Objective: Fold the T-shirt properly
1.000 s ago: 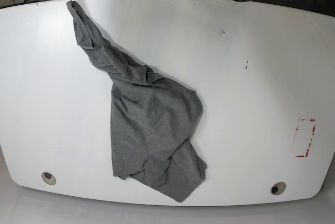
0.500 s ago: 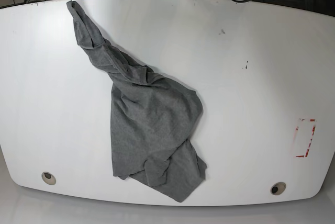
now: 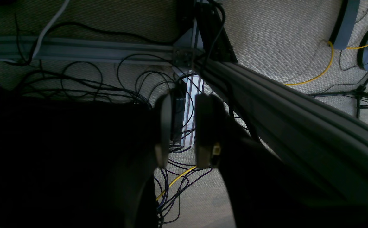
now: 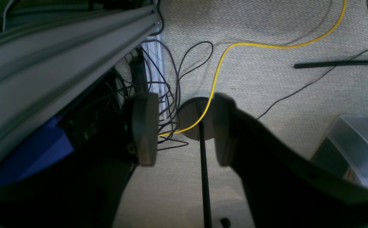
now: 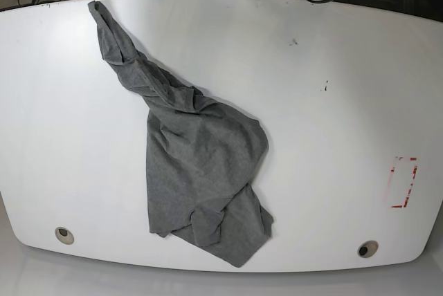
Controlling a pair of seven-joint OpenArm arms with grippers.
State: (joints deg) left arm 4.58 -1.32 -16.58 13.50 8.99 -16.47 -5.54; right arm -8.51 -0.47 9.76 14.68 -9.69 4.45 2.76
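White table (image 5: 332,137) is carrying the crumpled T-shirt (image 5: 197,164), lying well apart from both jaw sets. Right gripper (image 4: 184,133) is hanging open over carpet (image 4: 282,104); left gripper (image 3: 182,129) is standing narrowly parted, gripping nothing.

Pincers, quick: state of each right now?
Left pincer: open, narrow gap, holding nothing.
Right pincer: open, wider gap, holding nothing.
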